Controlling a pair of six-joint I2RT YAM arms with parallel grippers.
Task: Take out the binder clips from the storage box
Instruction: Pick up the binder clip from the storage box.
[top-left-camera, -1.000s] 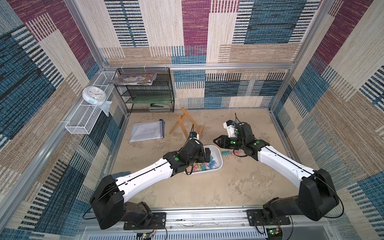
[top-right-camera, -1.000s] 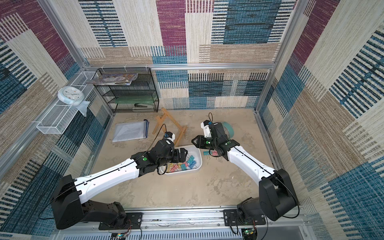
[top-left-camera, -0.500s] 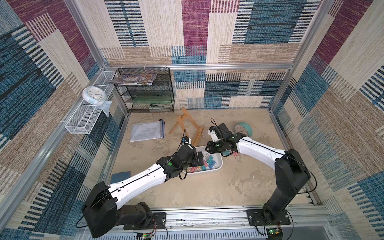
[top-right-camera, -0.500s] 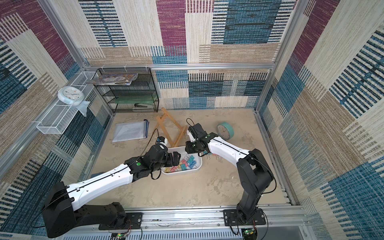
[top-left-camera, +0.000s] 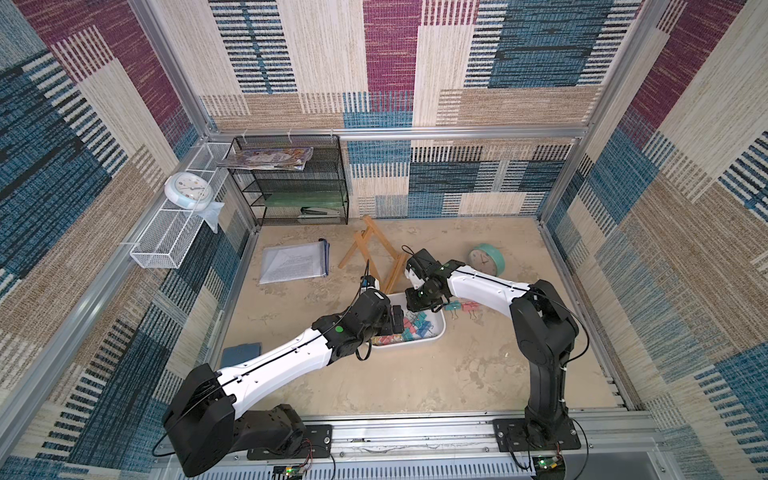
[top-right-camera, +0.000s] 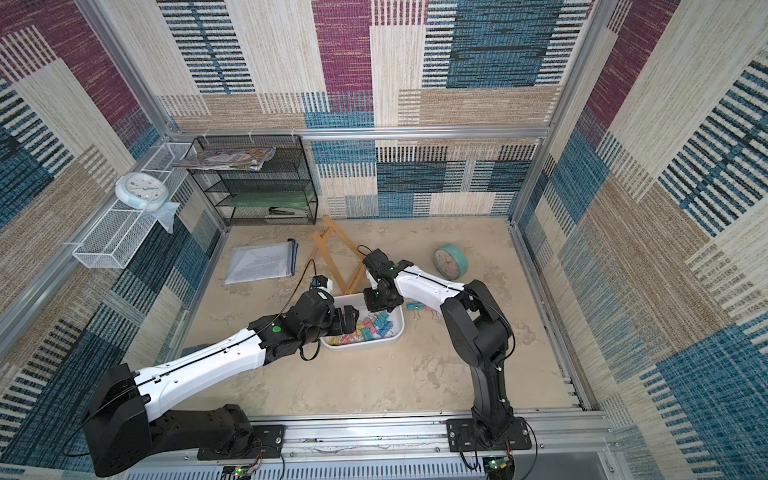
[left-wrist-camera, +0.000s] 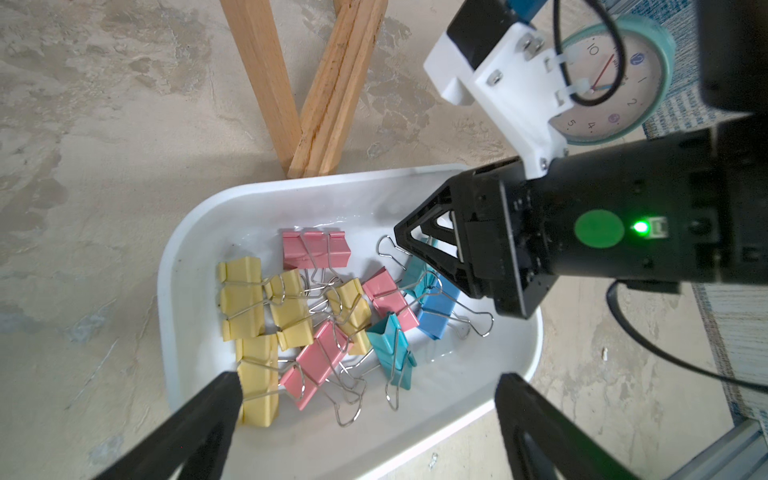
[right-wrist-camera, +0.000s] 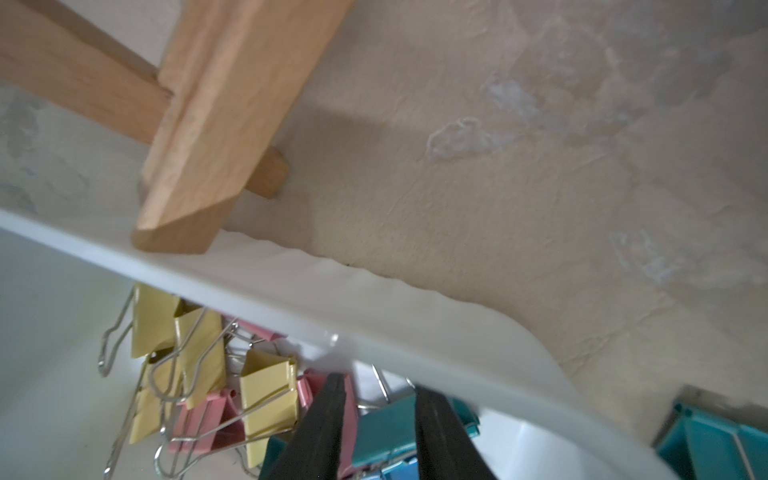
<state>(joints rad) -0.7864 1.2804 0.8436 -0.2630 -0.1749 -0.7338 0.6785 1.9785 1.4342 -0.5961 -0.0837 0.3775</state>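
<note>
Left gripper: released, jaws spread wide and empty. We see the left gripper (left-wrist-camera: 368, 380) poised over the end of the storage box (left-wrist-camera: 478, 374) nearest its own arm.
Under the left gripper: the binder clips (left-wrist-camera: 316, 361) lie in a loose heap on the box floor. Yellow and pink ones are closest to its fingertips, teal and blue ones further out, towards the other arm.
Right gripper: the right gripper (right-wrist-camera: 380, 386) is dipped into the opposite end of the box, facing the left one, jaws narrowly apart.
Between the right fingers: a teal clip (right-wrist-camera: 386, 419) sits between the fingers (right-wrist-camera: 328, 424). We cannot tell whether they pinch it or only flank it.
Beside that clip: a blue clip (left-wrist-camera: 436, 316) lies against it, wire handles tangled.
Storage box: white and shallow with rounded corners. It lies flat on the tabletop (top-left-camera: 415, 382) beneath both grippers in both top views.
Behind the right gripper: two clips (top-left-camera: 461, 306), one teal and one pink, lie on the tabletop just outside the box rim, below the forearm.
Beyond both grippers: a wooden easel (top-left-camera: 365, 249), its leg ends right at the far rim of the box.
Further out on the right gripper's side: a teal clock (top-left-camera: 486, 259), standing on its edge.
Further out on the left gripper's side: a clear pouch (top-left-camera: 295, 264) holding paper.
Farthest: a black mesh rack (top-left-camera: 299, 187) against the back wall, and a white wire basket (top-left-camera: 166, 237) on the side wall.
</note>
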